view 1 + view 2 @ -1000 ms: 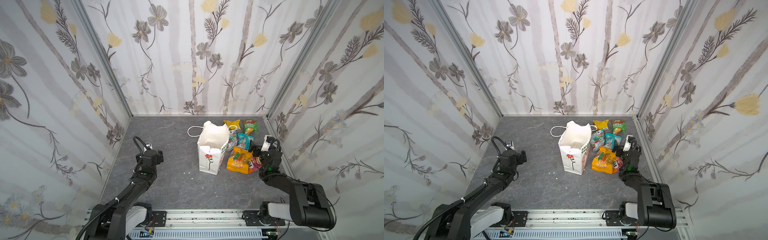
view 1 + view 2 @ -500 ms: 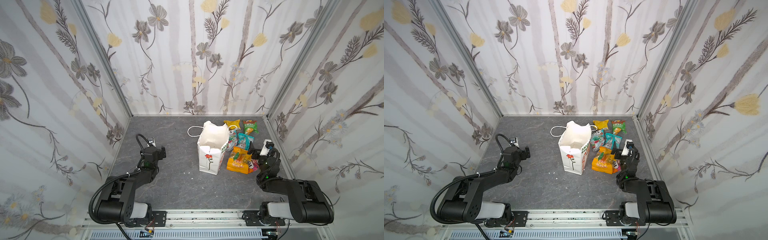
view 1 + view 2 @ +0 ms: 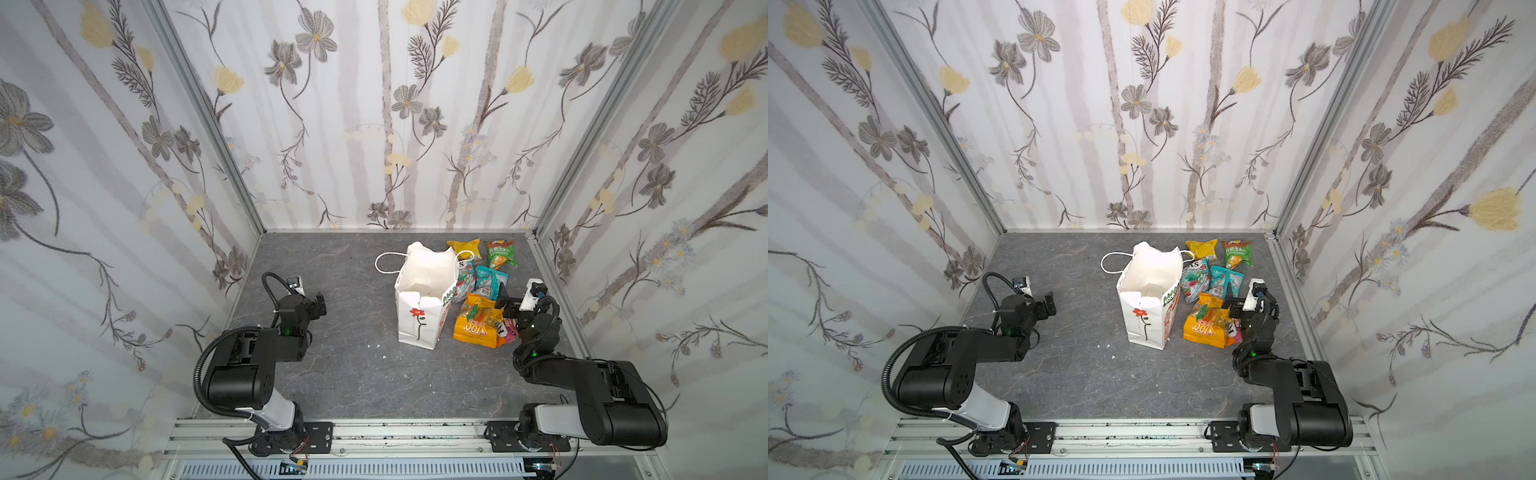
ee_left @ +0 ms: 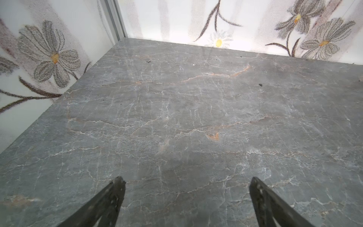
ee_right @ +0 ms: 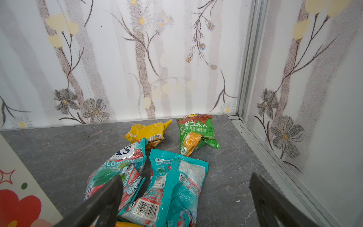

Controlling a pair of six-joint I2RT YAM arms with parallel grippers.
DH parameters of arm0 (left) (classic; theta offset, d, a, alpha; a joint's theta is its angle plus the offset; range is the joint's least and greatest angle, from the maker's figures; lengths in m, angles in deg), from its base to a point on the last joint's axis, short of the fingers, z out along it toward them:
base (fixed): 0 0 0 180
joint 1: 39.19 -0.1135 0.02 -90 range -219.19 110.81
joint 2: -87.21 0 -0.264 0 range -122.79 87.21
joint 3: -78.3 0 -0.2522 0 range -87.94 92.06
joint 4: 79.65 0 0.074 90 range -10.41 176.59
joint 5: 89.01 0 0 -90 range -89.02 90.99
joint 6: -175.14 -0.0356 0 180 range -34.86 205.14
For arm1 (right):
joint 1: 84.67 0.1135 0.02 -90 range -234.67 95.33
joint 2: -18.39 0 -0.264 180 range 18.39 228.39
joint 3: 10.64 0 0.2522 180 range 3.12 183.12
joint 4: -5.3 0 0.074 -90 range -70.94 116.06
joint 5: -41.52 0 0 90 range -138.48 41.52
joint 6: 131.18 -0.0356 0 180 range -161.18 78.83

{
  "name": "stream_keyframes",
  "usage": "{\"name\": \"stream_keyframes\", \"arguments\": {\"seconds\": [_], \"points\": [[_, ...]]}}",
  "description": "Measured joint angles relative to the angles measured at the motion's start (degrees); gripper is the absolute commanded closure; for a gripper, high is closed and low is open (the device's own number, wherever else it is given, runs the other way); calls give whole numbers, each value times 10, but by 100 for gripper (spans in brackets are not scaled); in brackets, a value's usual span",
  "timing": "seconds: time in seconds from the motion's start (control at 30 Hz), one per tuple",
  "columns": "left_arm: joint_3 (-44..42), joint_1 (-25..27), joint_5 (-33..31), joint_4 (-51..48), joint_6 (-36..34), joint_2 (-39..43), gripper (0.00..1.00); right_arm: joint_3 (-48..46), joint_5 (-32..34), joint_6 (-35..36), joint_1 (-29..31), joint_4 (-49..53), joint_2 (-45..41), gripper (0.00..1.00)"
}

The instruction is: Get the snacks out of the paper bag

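Grey stone-look tabletop (image 3: 340,374), veined w/ pale and rusty cracks, sits inside three walls of floral wallpaper (image 3: 374,124). An aluminium rail (image 3: 395,432) runs along the front edge.

Hard to read: the paper bag (image 3: 419,316) stands upright right of centre w/ its mouth open, but its bottom is out of sight, so contents can't be told. In the right wrist view only a corner of it shows, cut off at the frame edge.

The orange packet (image 3: 476,326) lies just beside the bag. Its far side is covered by the right gripper (image 5: 186,176) in both top views, and a small pinkish wrapper next to it is too hidden to identify.

Beyond it, flat on the table, all crinkly foil:
- white-teal packet (image 5: 121,165), partly behind the bag's side
- teal packet (image 5: 176,182), right beside it
- yellow packet (image 5: 147,131) and green packet (image 5: 196,131), nearer the back wall

Right gripper's jaws are spread wide above the two teal ones; contact unclear. Left gripper (image 4: 187,179) is also wide open over plain stone, well apart from the bag.
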Motion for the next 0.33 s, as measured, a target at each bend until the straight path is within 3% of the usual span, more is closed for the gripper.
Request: {"name": "stream_keyframes", "arguments": {"seconds": [0.33], "points": [[0, 1, 6, 5, 2, 0, 0, 13, 0, 2, 3, 5, 6, 1]]}}
